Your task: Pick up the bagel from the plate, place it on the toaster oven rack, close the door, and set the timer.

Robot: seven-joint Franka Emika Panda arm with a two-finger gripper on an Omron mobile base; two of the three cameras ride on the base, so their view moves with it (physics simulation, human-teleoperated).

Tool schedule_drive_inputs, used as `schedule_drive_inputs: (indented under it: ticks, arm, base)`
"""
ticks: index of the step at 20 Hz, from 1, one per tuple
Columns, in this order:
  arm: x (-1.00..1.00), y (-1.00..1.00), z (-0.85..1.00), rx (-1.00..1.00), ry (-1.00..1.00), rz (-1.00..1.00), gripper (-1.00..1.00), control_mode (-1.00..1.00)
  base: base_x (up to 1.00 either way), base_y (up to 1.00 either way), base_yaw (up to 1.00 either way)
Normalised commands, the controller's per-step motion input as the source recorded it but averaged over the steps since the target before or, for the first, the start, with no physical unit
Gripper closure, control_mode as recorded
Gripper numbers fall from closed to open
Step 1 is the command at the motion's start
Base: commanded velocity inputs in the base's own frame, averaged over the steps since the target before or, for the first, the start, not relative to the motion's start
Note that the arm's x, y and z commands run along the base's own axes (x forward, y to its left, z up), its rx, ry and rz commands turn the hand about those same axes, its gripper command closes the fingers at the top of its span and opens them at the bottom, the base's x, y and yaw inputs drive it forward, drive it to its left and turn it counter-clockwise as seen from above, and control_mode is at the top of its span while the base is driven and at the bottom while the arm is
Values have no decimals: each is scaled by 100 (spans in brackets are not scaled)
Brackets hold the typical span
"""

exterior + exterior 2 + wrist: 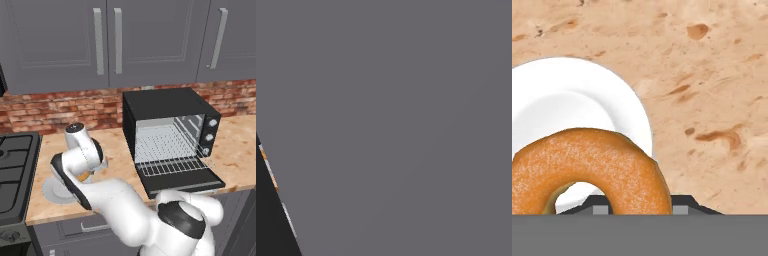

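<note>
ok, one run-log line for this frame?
phase: lift | gripper: shut on bagel | plate: on counter, left of oven | door: open | rack: bare

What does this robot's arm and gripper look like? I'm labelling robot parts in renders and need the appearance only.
The arm is glossy white, built of rounded, bulbous segments with dark charcoal bands and caps at the joints, the nearest one a dark oval disc. No cables or markings show. The gripper shows in the hand view as two small dark finger tips with pale grey square pads.
</note>
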Motion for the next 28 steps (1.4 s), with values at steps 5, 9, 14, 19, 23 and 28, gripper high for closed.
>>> schedule_drive_inputs:
  ticks: [5, 9, 14, 19, 23, 28]
  arm:
    - [-74, -57, 87, 3, -9, 4, 100, -100]
    - [-57, -82, 93, 4, -5, 6, 100, -100]
    - [-32, -96, 63, 1, -1, 2, 100, -100]
    - [-13, -100, 26, -1, -6, 0, 100, -100]
    - [-4, -100, 16, -2, -4, 0, 100, -100]
    - [0, -100, 3, -1, -5, 1, 100, -100]
  base:
    - [0, 0, 0]
    - [0, 0, 0]
    - [0, 0, 0]
    - [0, 0, 0]
    - [0, 0, 0]
    - [0, 0, 0]
